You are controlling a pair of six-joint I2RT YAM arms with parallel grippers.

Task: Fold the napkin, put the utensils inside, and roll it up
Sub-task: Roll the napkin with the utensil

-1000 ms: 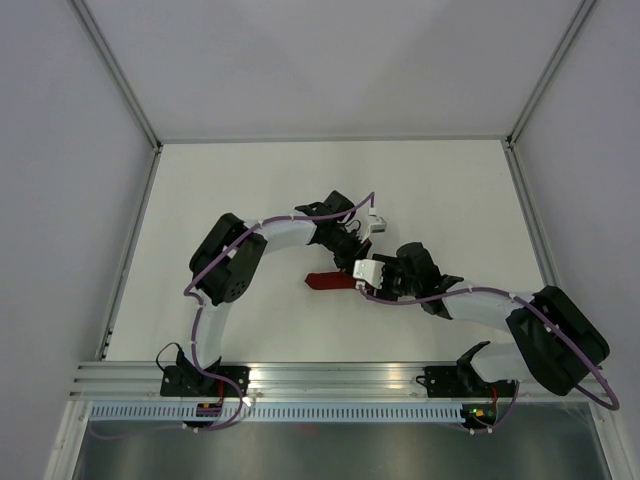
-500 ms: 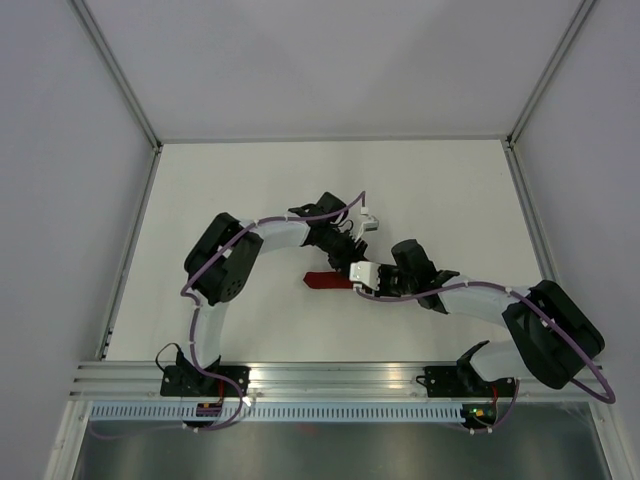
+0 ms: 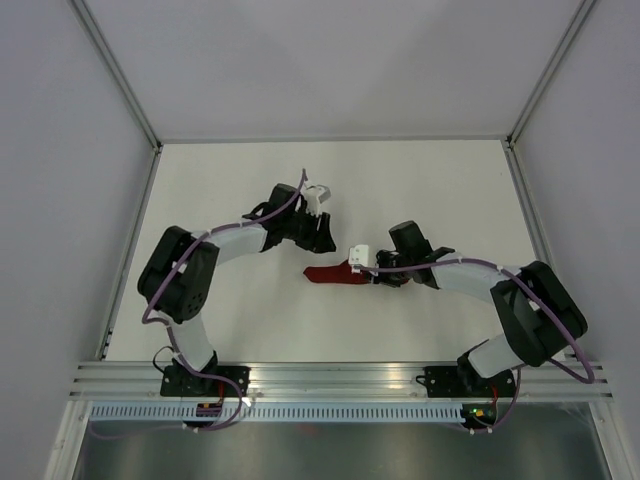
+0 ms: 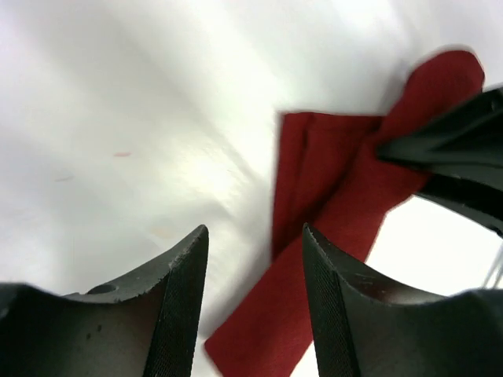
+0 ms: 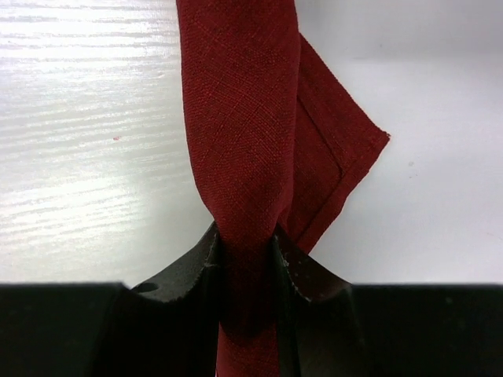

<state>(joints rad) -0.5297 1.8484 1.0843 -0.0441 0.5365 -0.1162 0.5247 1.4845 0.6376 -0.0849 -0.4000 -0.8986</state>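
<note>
Right arm (image 3: 465, 270) reaches left, jaws clamping the napkin (image 5: 244, 118); left arm's (image 3: 235, 238) jaws gape nearby.

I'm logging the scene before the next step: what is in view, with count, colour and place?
napkin: one, dark red, bunched into a long strip, mid-table, one end in the right gripper
table: one, white, under everything
walls: three, pale grey, at the table's far and side edges
rail: one, silver, along the near edge
left gripper: one, black, open and empty, near the napkin
right gripper: one, black, shut on the napkin
</note>
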